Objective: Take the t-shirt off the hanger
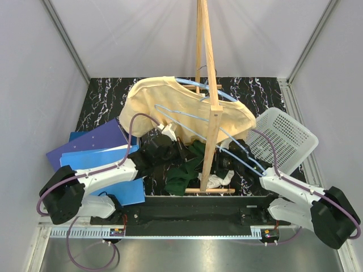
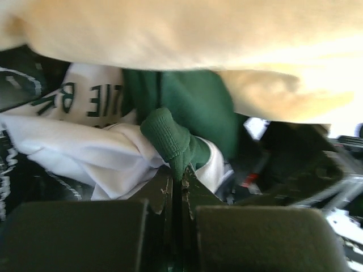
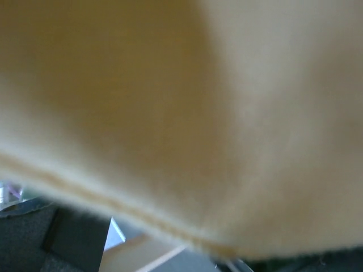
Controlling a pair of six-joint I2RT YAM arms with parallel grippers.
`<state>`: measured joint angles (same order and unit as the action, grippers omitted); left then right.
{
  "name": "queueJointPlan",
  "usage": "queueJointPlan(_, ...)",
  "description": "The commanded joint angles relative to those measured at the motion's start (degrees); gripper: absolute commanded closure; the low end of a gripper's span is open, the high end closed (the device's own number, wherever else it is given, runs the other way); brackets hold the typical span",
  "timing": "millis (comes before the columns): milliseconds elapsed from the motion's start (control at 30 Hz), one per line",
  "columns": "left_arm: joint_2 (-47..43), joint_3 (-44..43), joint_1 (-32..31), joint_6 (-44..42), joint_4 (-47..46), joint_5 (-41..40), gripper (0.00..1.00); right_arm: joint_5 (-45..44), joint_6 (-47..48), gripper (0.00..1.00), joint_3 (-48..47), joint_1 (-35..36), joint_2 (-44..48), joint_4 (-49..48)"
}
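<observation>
My left pincer [image 2: 181, 177] has its two jaws pressed together, and the tip of a green ribbed cuff [image 2: 167, 136] sits pinched between their ends. Just left of that cuff lies a crumpled white garment [image 2: 74, 153] with dark lettering, and straight above the pincer hangs the pale yellow t-shirt [image 1: 187, 107], on its blue hanger [image 1: 194, 84] on the wooden rack [image 1: 211, 73]. My right pincer [image 1: 233, 156] is under the same shirt. Its own camera sees only blurred yellow cloth close above it and none of its fingers. Its jaws stand spread wide, and I cannot tell whether anything lies between them. Beyond and to the right of that pincer a white lattice basket [image 1: 286, 139] lies tipped on the dark marbled table [image 1: 108, 99], its open side facing up and toward me. Well to the left of my left pincer lie some blue and purple folders [image 1: 93, 144].
</observation>
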<state>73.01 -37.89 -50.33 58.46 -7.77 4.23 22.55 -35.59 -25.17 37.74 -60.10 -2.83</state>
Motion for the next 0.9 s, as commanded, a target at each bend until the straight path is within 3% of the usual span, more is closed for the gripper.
queueJointPlan(0,0.5,-1.7,0.0,1.6,-9.2,5.3,1.0,-7.4,3.2,0.0,-0.9,4.0,-2.3,-8.4)
queueJointPlan(100,0.9,-1.0,0.0,2.5,-10.0,7.0,1.0,-11.1,3.2,0.0,0.6,5.1,-2.4,-11.9)
queueJointPlan(167,0.7,0.0,0.0,2.9,-10.5,7.5,1.0,-12.3,3.1,0.06,1.3,5.2,-2.1,-13.4)
queueJointPlan(267,0.4,1.0,0.0,3.0,-11.1,8.4,0.97,-13.8,3.1,0.67,3.0,5.2,-1.5,-15.6)
queueJointPlan(333,-0.1,0.5,0.0,2.2,-8.9,7.9,0.78,-15.8,1.9,0.97,4.2,5.2,-0.8,-15.9)
queueJointPlan(400,-1.5,0.4,0.0,1.0,-5.5,6.2,0.61,-16.2,1.7,1.0,4.3,5.1,0.5,-14.8)
queueJointPlan(500,-3.7,0.5,0.1,-1.1,-1.7,4.0,0.45,-16.0,1.4,1.0,4.7,5.2,5.1,-11.8)
queueJointPlan(633,-9.5,0.4,0.1,-3.8,4.2,0.6,0.38,-16.0,-0.5,1.0,4.1,5.2,17.6,-4.6)
queueJointPlan(867,-19.5,2.5,0.7,-6.1,13.4,-6.7,0.35,-21.2,-6.1,1.0,-0.6,5.2,34.4,13.2)
